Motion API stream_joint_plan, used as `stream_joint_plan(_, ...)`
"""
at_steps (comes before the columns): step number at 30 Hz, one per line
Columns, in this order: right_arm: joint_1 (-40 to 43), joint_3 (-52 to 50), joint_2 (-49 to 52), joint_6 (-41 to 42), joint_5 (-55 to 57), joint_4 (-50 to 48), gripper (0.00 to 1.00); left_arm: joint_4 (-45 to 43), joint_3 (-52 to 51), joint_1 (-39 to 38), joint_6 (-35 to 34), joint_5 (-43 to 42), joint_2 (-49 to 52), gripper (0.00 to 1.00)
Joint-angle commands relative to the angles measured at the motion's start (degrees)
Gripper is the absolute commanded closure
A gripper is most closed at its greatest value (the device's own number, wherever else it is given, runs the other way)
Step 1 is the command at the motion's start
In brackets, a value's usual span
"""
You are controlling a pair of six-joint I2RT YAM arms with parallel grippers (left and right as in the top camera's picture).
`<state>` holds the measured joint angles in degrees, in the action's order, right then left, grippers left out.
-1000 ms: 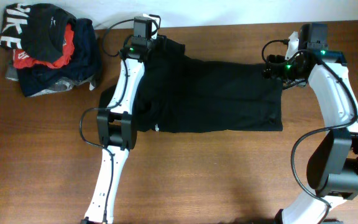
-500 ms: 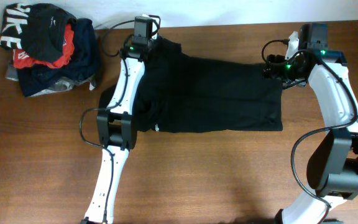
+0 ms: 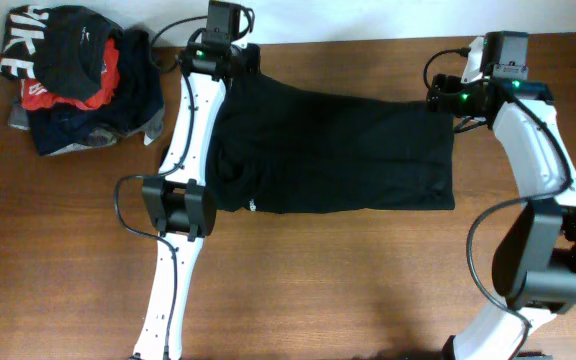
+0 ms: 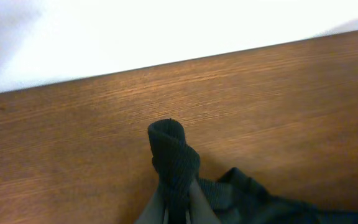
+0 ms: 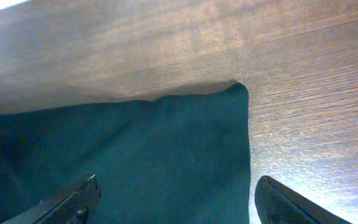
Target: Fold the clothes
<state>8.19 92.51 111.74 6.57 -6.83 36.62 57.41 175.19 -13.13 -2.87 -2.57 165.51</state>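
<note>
We see the left gripper (image 4: 178, 208) now clenched on a bunched corner of the black T-shirt (image 3: 338, 150). A second ago its jaws stood apart; since then it has lifted the cloth, so the first fold can begin. The shirt lies spread across the far middle of the table (image 3: 318, 290). The right gripper (image 5: 179, 202) hangs wide apart over the 2 o'clock corner, grasping nothing. Only the left wrist view shows the pinch; overhead, gripper and cloth merge in black.
</note>
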Motion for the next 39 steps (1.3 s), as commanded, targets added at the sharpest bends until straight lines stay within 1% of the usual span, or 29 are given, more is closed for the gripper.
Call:
stream_joint_plan(1, 0.5, 0.5, 4.2, -0.4, 1.5, -1.2, 0.16, 2.0, 1.2, -0.5, -0.4, 0.4, -2.5, 0.99)
stream_joint_plan(5, 0.8, 0.5, 7.7, -0.4, 2.1, -3.2, 0.19, 4.2, 1.2, -0.8, -0.4, 0.4, -2.5, 0.99)
stream_joint_plan(13, 0.9, 0.5, 14.9, -0.3, 3.0, -11.9, 0.2, 7.4, 1.2, -0.8, -0.4, 0.4, -2.5, 1.0)
stream_joint_plan(25, 0.9, 0.5, 19.7, 0.6, 6.1, -19.0, 0.21, 8.0, 1.2, -0.8, -0.4, 0.4, -2.5, 0.99)
stream_joint_plan(26, 0.9, 0.5, 19.9, 1.4, 6.1, -19.8, 0.25, 8.0, 1.2, -0.8, -0.4, 0.4, -2.5, 0.99)
stream_joint_plan(29, 0.9, 0.5, 20.0, 1.4, 6.1, -21.6, 0.3, 8.0, 1.2, -0.8, -0.4, 0.4, -2.5, 0.99)
stream_joint_plan(31, 0.9, 0.5, 20.0, 1.4, 6.1, -22.4, 0.36, 8.0, 1.2, -0.8, -0.4, 0.4, -2.5, 1.0)
stream_joint_plan(35, 0.9, 0.5, 20.0, 2.0, 6.1, -22.5, 0.46, 8.1, 1.2, -0.8, -0.4, 0.4, -2.5, 1.0)
stream_joint_plan(38, 0.9, 0.5, 20.0, 2.0, 6.1, -22.4, 0.83, 8.1, 1.2, -0.8, -0.3, 0.4, -2.5, 0.99)
stream_joint_plan(39, 0.9, 0.6, 20.0, 2.0, 6.0, -22.4, 0.88, 8.0, 1.2, -0.8, -0.3, 0.5, -2.5, 0.99)
